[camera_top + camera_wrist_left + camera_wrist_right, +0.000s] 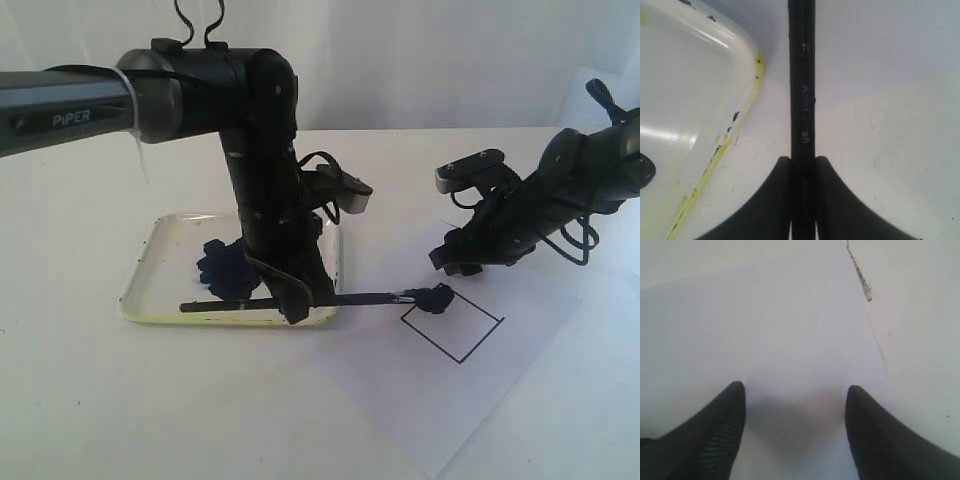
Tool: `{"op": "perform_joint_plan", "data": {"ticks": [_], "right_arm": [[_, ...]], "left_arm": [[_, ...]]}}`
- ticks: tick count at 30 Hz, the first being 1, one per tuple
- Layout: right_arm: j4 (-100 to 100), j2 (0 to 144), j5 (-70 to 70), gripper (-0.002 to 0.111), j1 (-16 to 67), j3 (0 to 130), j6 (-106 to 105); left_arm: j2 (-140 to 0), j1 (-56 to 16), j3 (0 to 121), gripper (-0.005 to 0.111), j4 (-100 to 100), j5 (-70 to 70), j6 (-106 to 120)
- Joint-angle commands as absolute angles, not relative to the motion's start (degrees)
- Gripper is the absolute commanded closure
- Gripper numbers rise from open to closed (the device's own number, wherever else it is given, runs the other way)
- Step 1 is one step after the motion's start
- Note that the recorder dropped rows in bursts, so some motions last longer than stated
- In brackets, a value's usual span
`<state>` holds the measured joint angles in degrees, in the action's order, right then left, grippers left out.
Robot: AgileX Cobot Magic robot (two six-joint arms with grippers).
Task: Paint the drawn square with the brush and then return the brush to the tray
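Inspector: Hazard?
Operator: The brush (pixel 360 298) is long; pinched mid-handle, it could swivel and smear outside the drawn square (pixel 465 325).
Inspector: Position?
Operator: Left gripper (pixel 803 159) clamped tight on handle by the tray (pixel 140 268); tip on the square's back corner. Right gripper (pixel 796 392) parted wide, empty.

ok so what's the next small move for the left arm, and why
Probably drag the brush tip across the drawn square: the left gripper grips the handle, and paint covers at most the back corner; the rest is white.
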<state>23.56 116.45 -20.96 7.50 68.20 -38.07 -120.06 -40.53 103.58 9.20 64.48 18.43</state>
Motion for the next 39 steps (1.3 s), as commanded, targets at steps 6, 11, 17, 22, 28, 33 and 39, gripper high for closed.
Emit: {"op": "perform_joint_plan", "data": {"ticks": [6, 11, 17, 22, 28, 33, 39], "right_arm": [[23.49, 116.89, -20.57, 0.053, 7.47, 68.22, -38.77], [23.49, 116.89, -20.33, 0.053, 7.47, 68.22, -38.77], [23.49, 116.89, -20.57, 0.053, 7.47, 68.22, -38.77], [23.49, 116.89, -20.57, 0.053, 7.47, 68.22, -38.77], [23.60, 116.89, -20.66, 0.053, 7.47, 68.22, -38.77], [23.60, 116.89, -20.66, 0.053, 7.47, 68.22, -38.77], [23.60, 116.89, -20.66, 0.053, 7.47, 68.22, -38.77]], "left_arm": [[-119.28, -40.73, 103.41, 0.107, 12.24, 69.96, 18.41], [-117.06, -40.73, 99.72, 0.107, 11.51, 69.96, 20.30], [-115.40, -40.73, 99.33, 0.107, 11.07, 69.96, 18.24], [-115.40, -40.73, 97.02, 0.107, 9.52, 69.96, 18.23], [-115.40, -40.73, 95.95, 0.107, 9.52, 69.96, 18.23], [-115.40, -40.73, 95.95, 0.107, 9.41, 69.96, 17.98], [-115.40, -40.73, 95.95, 0.107, 9.24, 69.96, 17.98]]}}
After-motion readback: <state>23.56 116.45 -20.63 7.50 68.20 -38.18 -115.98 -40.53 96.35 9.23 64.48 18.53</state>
